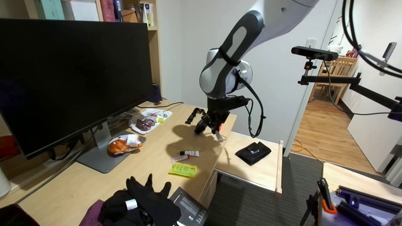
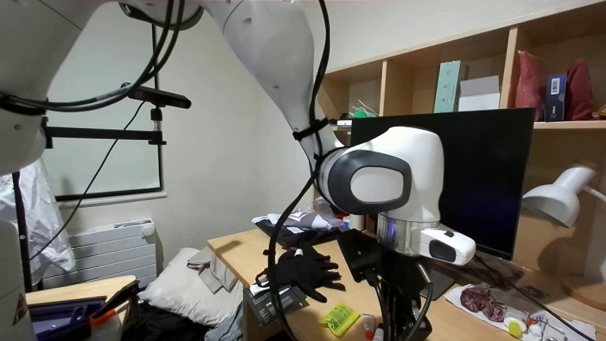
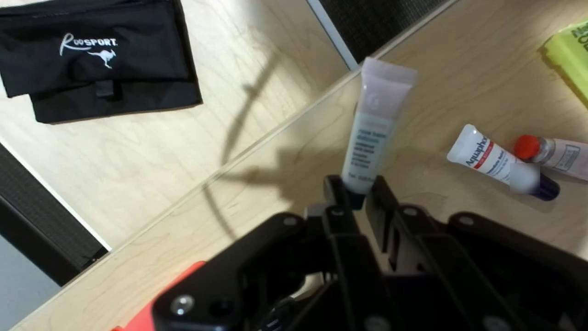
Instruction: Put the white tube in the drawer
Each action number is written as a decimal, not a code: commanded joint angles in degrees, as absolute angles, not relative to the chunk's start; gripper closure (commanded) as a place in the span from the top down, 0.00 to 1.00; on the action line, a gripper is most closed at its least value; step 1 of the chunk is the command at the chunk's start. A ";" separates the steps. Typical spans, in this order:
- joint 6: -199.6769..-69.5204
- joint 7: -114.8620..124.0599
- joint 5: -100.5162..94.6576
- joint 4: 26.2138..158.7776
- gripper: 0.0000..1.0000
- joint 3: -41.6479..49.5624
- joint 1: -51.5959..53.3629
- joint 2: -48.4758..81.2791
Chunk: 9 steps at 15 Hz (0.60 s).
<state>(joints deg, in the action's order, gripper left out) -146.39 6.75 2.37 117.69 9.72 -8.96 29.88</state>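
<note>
- The black two-finger gripper (image 3: 359, 195) is clamped around the dark-capped end of the small slender white tube (image 3: 373, 128), which turns pale pink toward its flat crimped end. The tube's fine dark lettering is too blurred to read surely.
- A black fabric pouch (image 3: 103, 64) reads "ROOSPORT" in white beside a white kangaroo; it lies flat in the open light-wood drawer (image 1: 279, 166).
- A stubby white-and-red-banded tube (image 3: 487, 156) with a dark cap reads "Aquaphor". It lies on the light-wood desk (image 1: 157, 150), just beside a pale tube with an orange-red cap (image 3: 567, 156).
- A flat yellow-green packet (image 3: 572, 62) carries dark letters cut off by the frame in the wrist view.
- A dark grey printed box (image 1: 190, 208) lies at the desk's edge in an exterior view; its white print is too small to read.
- The held tube hangs tilted near the desk edge facing the drawer; whether it touches the wood, I cannot tell.
- Bare drawer floor stretches between that edge and the pouch, which sits near the drawer's front wall.
- A bright red object (image 3: 142, 321) lies close by, partly hidden behind the gripper.
- The large black monitor (image 1: 75, 78) stands well apart, across the desk.
</note>
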 commanded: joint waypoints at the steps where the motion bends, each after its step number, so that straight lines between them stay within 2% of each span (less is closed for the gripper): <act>1: -146.20 5.63 4.53 115.93 0.11 9.37 -11.47 31.03; 9: -145.39 4.67 7.72 113.34 0.11 10.31 -18.20 32.67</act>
<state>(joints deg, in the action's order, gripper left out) -146.13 6.72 5.58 114.53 10.31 -16.16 31.54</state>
